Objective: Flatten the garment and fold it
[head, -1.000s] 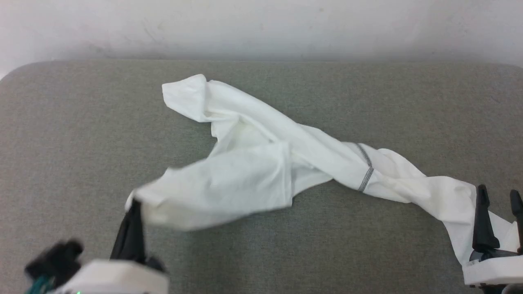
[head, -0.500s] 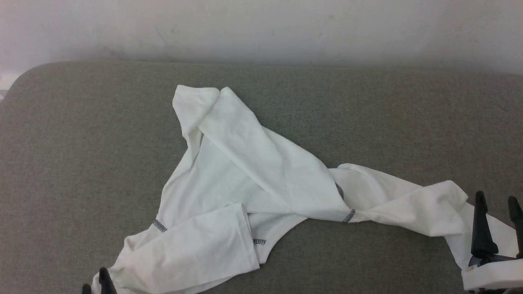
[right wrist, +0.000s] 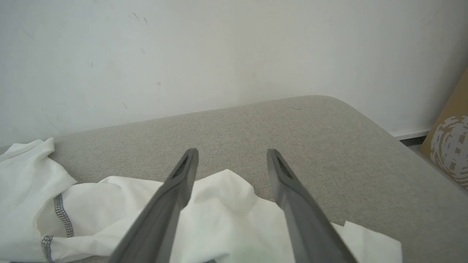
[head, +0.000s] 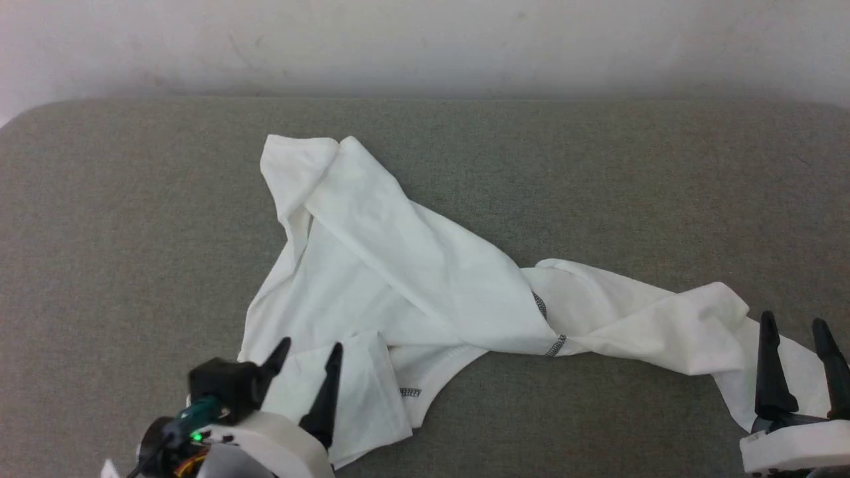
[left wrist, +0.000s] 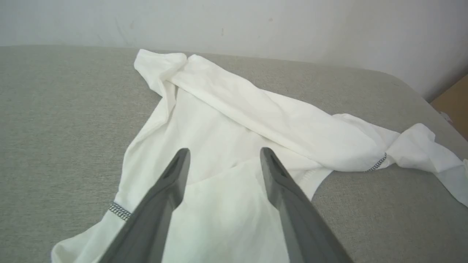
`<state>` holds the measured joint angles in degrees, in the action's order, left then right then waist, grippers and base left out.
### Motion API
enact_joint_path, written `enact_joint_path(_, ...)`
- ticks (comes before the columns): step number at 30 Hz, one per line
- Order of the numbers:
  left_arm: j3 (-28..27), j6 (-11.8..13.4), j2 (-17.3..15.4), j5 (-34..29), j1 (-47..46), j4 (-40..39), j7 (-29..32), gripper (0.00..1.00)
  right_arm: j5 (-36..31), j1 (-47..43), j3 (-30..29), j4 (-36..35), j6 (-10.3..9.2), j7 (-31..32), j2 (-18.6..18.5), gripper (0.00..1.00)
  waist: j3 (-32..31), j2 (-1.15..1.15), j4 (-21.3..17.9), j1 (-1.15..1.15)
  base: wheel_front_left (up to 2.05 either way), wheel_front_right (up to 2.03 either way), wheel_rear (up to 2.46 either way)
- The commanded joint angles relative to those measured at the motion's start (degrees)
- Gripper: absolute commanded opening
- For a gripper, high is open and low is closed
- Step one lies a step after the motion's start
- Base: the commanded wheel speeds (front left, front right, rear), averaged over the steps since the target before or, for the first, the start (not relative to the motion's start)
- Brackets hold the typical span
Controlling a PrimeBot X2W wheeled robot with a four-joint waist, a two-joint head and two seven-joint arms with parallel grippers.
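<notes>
One white shirt (head: 398,265) lies crumpled on one grey padded table (head: 99,199), in front of a pale wall (head: 425,40). Two grippers reach in from the near edge.

The shirt spreads from the middle of the table toward the near right. One end points to the far left. A long folded band runs diagonally across it and trails off to the right as a twisted length. A flap lies doubled over at the near left. In the head view, three short runs of grey zigzag stitching show along its lower edge.

The left gripper (head: 311,342) is over the doubled flap, its two dark fingers spread wide and gripping nothing. In the left wrist view, the gripper (left wrist: 225,149) frames white cloth (left wrist: 226,120). Whether the tips touch it, I cannot tell.

The right gripper (head: 793,317) is over the shirt's far right end, its two fingers also spread wide and gripping nothing. In the right wrist view, the gripper (right wrist: 232,150) has a rumpled peak of cloth (right wrist: 109,204) between its fingers.

One piece of brown cardboard (right wrist: 449,146) stands beyond the table's right corner.
</notes>
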<state>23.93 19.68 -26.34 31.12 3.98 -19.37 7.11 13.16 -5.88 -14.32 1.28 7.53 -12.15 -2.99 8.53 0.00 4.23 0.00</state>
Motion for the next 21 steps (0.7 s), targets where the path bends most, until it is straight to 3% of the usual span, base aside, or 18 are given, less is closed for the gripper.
enact_joint_path(1, 2.1, -0.8, -0.2, -1.1, -2.0, 1.5, 2.2, 1.0, 0.2, 0.6, 0.4, 0.2, -0.04, -0.1, 0.1, 1.0, 0.6, 0.0, -0.6, 0.0, 0.0, 0.0, 0.0)
enact_joint_path(8, 10.5, -3.4, 1.5, -5.0, -7.2, 10.2, 8.8, 1.0, 0.4, 0.8, 0.6, 0.7, -0.04, -0.4, 0.1, 1.0, 1.4, 0.0, -1.7, 0.0, 0.0, 0.0, 0.0)
enact_joint_path(21, 11.3, -3.7, 6.8, -4.8, -11.8, 21.3, 5.0, 1.0, 0.4, 1.4, 0.5, 1.0, -0.04, -0.6, 0.1, 1.0, 2.2, 0.0, -1.9, 0.0, 0.0, 0.0, 0.0)
